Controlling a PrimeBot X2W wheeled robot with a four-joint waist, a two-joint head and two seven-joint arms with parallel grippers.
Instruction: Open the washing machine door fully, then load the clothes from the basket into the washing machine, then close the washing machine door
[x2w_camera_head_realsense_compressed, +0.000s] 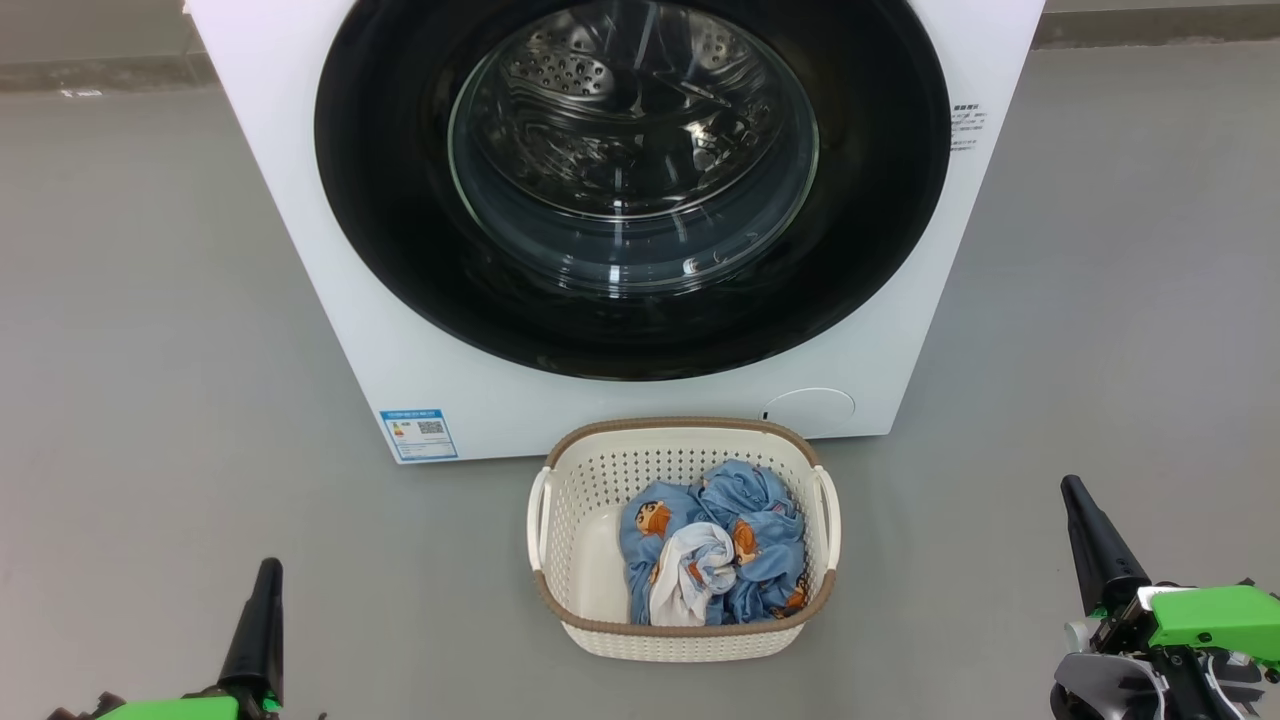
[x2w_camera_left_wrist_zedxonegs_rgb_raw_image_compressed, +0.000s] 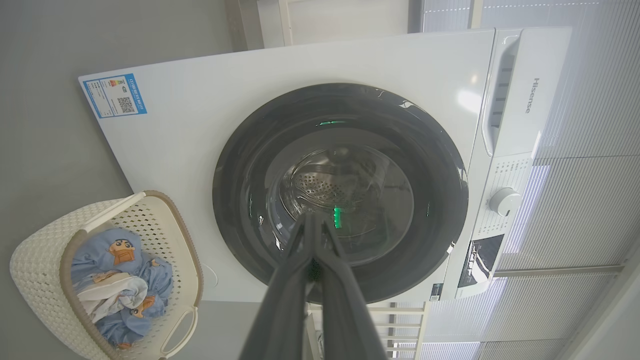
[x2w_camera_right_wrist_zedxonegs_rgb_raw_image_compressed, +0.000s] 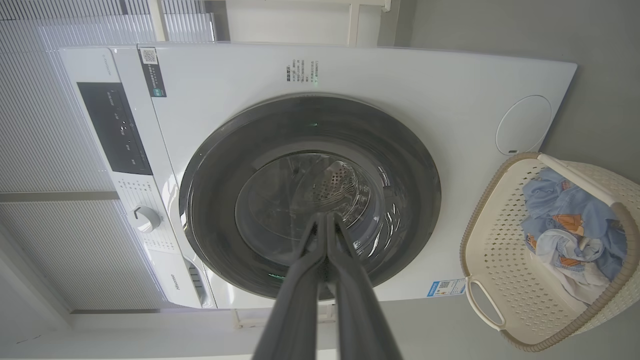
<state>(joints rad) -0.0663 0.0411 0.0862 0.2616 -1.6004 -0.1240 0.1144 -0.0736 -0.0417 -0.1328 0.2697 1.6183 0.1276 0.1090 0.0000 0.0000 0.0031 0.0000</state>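
Note:
The white washing machine (x2w_camera_head_realsense_compressed: 300, 250) stands ahead with its round black-ringed door (x2w_camera_head_realsense_compressed: 400, 200) flat against the front. On the floor before it sits the cream basket (x2w_camera_head_realsense_compressed: 580, 480), holding the blue cartoon-print and white clothes (x2w_camera_head_realsense_compressed: 715, 555). My left gripper (x2w_camera_head_realsense_compressed: 268, 575) is at the lower left and my right gripper (x2w_camera_head_realsense_compressed: 1075, 495) at the lower right, both shut and empty, well short of the machine. From each wrist, the door (x2w_camera_left_wrist_zedxonegs_rgb_raw_image_compressed: 240, 200) (x2w_camera_right_wrist_zedxonegs_rgb_raw_image_compressed: 210, 200) lies beyond the shut fingers (x2w_camera_left_wrist_zedxonegs_rgb_raw_image_compressed: 312, 220) (x2w_camera_right_wrist_zedxonegs_rgb_raw_image_compressed: 325, 220), with the basket (x2w_camera_left_wrist_zedxonegs_rgb_raw_image_compressed: 35, 265) (x2w_camera_right_wrist_zedxonegs_rgb_raw_image_compressed: 495, 250) off to one side.
Grey floor (x2w_camera_head_realsense_compressed: 150, 400) stretches around the machine and basket. A blue energy sticker (x2w_camera_head_realsense_compressed: 418, 433) and a round white flap (x2w_camera_head_realsense_compressed: 810, 410) mark the machine's lower front. A control knob (x2w_camera_left_wrist_zedxonegs_rgb_raw_image_compressed: 504, 201) and panel sit at its top.

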